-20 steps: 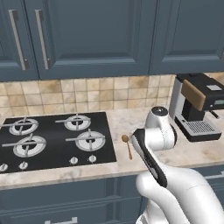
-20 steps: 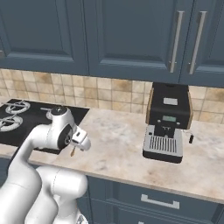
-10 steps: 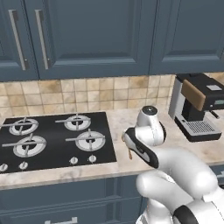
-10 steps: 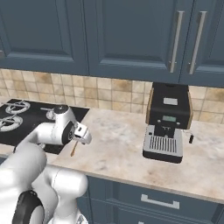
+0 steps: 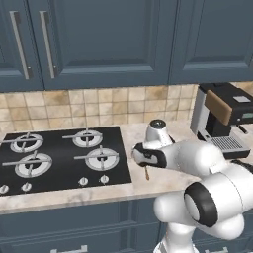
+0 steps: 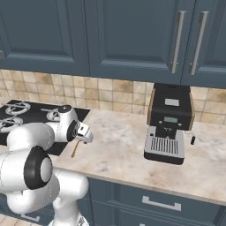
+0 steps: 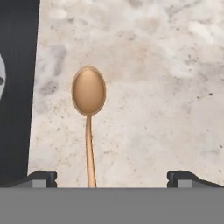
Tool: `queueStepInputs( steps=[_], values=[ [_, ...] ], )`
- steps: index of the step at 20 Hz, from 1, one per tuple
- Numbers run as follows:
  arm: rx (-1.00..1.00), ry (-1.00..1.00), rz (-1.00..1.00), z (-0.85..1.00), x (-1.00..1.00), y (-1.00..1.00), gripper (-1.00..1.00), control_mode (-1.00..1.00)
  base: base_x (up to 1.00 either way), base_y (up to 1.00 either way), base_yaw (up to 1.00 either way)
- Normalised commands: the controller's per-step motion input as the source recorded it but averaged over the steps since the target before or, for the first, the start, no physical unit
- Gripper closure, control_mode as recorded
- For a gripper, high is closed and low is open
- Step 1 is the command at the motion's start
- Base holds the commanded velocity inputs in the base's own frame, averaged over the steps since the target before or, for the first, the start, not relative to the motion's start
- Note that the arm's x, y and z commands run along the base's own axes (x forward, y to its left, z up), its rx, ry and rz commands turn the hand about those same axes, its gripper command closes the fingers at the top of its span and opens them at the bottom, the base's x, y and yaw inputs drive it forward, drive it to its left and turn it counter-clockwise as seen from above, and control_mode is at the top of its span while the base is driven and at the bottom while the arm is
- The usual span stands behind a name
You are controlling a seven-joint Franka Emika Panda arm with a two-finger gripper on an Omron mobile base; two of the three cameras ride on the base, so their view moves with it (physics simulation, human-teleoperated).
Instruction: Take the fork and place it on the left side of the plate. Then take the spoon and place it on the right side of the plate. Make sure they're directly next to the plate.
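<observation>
The spoon [image 7: 89, 92], all orange-brown wood, lies flat on the marble counter just right of the cooktop. Its round bowl points away from the hand and its thin handle runs back between the fingers. My gripper [image 7: 113, 179] hangs open well above the spoon, with the handle closer to the left fingertip [image 7: 42, 178] than to the right one. From the base views the gripper [image 5: 144, 163] points down over the spoon [image 5: 146, 174], whose handle tip [image 6: 74, 150] sticks out below the hand [image 6: 81, 137]. The fork and the plate are out of view.
A black gas cooktop [image 5: 59, 155] fills the counter to the left, its edge [image 7: 17, 87] close beside the spoon. A black coffee machine [image 6: 170, 123] stands at the right against the tiled wall. Bare marble [image 6: 119, 145] lies between them, and the counter's front edge is near.
The arm has swung left and brought the hand down over the spoon, covering most of it in the base views. The jaws have stayed open and the spoon has not moved.
</observation>
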Motion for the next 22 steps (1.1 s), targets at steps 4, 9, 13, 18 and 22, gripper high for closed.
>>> queueStepInputs(
  steps=[4, 9, 13, 18, 22],
  values=[
    [-0.07, 0.06, 0.0, -0.38, 0.36, 0.19, -1.0, -1.0, 0.0, 0.0, 0.0],
    [-0.03, 0.05, 0.0, -0.34, 0.33, 0.05, -1.0, -1.0, 0.0, 0.0, 0.0],
    [-0.01, 0.05, 0.0, -0.4, 0.22, 0.0, -1.0, -1.0, 0.0, 0.0, 0.0],
    [0.0, 0.05, 0.0, -0.43, 0.18, 0.0, -1.0, -1.0, 0.0, 0.0, 0.0],
    [0.0, 0.04, 0.0, -0.44, 0.23, 0.0, -1.0, -1.0, 0.0, 0.0, 0.0]
  ],
)
